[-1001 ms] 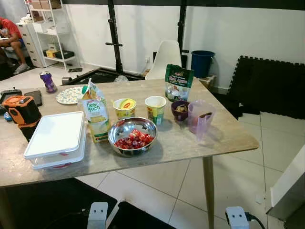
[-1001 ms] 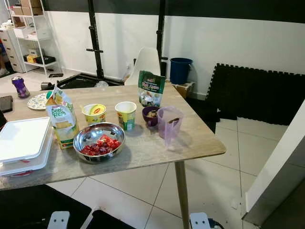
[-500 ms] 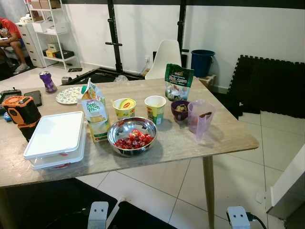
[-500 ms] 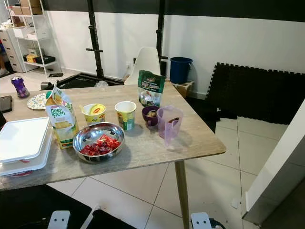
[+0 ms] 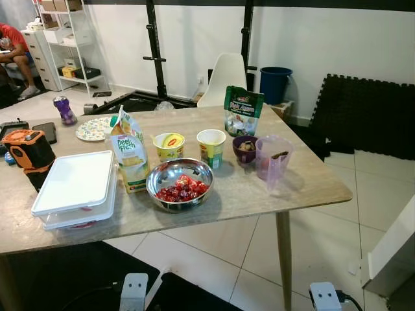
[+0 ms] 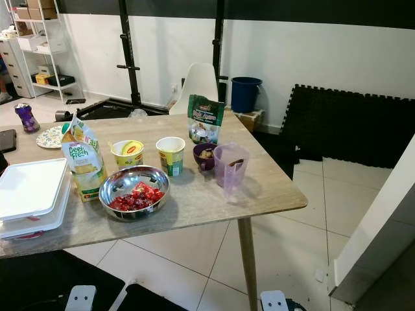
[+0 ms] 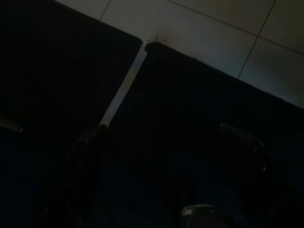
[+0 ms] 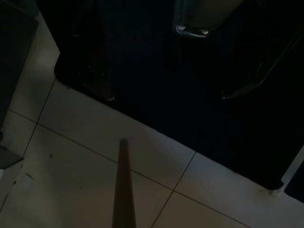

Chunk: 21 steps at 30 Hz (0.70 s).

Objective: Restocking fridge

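Pre-pick stage, nothing grabbed. Groceries on table [image 5: 305, 184]: carton [image 5: 130, 155], bowl [image 5: 180, 183], cups [image 5: 211, 146]. Left gripper [image 7: 164, 175] and right gripper [image 8: 166, 92] hanging idle, fingers spread, empty. Next: approach table, pick first item.

I see a white chair [image 5: 224, 76] tucked at the far side of the table [image 5: 305, 184]. Just beyond the chair a blue bin [image 5: 274, 85] stands against the wall. Right of the table, black foam mats [image 5: 363, 116] lean on the wall. Far left of the table I see white shelves [image 5: 68, 45], with a seated person [image 5: 14, 48] beside them. On the table's left end sit an orange device [image 5: 27, 149] and a patterned plate [image 5: 94, 129].
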### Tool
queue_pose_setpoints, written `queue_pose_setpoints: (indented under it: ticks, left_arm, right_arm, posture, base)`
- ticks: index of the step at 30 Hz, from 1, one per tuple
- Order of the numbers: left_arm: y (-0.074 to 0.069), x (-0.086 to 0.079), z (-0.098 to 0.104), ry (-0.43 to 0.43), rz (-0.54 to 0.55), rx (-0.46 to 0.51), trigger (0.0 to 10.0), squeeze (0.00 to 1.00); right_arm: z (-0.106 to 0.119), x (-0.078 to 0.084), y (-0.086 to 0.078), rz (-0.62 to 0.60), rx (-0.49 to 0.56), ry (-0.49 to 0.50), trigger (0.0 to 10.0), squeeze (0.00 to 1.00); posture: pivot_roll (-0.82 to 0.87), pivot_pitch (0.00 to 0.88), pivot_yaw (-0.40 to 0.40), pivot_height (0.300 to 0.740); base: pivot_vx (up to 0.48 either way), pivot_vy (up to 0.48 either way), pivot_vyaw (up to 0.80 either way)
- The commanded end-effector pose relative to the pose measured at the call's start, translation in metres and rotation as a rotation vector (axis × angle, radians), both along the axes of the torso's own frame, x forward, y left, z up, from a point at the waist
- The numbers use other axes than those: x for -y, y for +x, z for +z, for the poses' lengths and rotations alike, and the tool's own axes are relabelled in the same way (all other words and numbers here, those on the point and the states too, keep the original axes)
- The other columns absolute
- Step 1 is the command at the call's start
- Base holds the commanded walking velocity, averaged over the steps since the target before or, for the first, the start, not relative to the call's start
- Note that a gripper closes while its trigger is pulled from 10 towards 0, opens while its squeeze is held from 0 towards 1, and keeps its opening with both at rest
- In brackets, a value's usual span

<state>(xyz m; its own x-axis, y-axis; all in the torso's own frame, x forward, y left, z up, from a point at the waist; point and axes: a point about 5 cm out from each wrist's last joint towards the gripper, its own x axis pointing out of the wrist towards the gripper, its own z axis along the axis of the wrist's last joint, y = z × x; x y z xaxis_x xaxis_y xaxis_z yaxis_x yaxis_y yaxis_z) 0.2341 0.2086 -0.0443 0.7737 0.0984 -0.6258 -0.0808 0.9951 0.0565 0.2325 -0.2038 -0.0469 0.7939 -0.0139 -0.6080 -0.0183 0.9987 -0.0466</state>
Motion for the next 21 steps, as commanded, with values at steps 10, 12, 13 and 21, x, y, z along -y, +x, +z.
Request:
queue_pose_setpoints:
  ticks: [10, 12, 13, 21]
  left_arm:
    - [-0.0054, -0.0025, -0.0033, 0.009, -0.009, -0.016, 10.0, 0.07]
    - [-0.0056, -0.0022, -0.0035, 0.009, -0.011, -0.017, 10.0, 0.08]
    - [-0.0058, -0.0019, -0.0036, 0.008, -0.012, -0.017, 10.0, 0.08]
    - [-0.0059, -0.0014, -0.0039, 0.007, -0.011, -0.018, 10.0, 0.08]
  right_arm:
    - [-0.0033, 0.0028, -0.0059, -0.004, -0.016, -0.006, 10.0, 0.0]
    - [-0.0033, 0.003, -0.006, -0.005, -0.016, -0.007, 10.0, 0.0]
    - [-0.0033, 0.0033, -0.0061, -0.004, -0.017, -0.007, 10.0, 0.0]
    - [-0.0023, 0.0046, -0.0048, -0.004, -0.015, -0.009, 10.0, 0.0]
  posture:
    - [0.0, 0.088, 0.019, 0.74]
    - [0.0, 0.089, 0.018, 0.74]
    - [0.0, 0.089, 0.017, 0.74]
    - [0.0, 0.092, 0.012, 0.74]
  base:
    - [-0.33, 0.0, 0.0]
    - [-0.326, 0.0, 0.0]
    - [-0.326, 0.0, 0.0]
    - [-0.32, 0.0, 0.0]
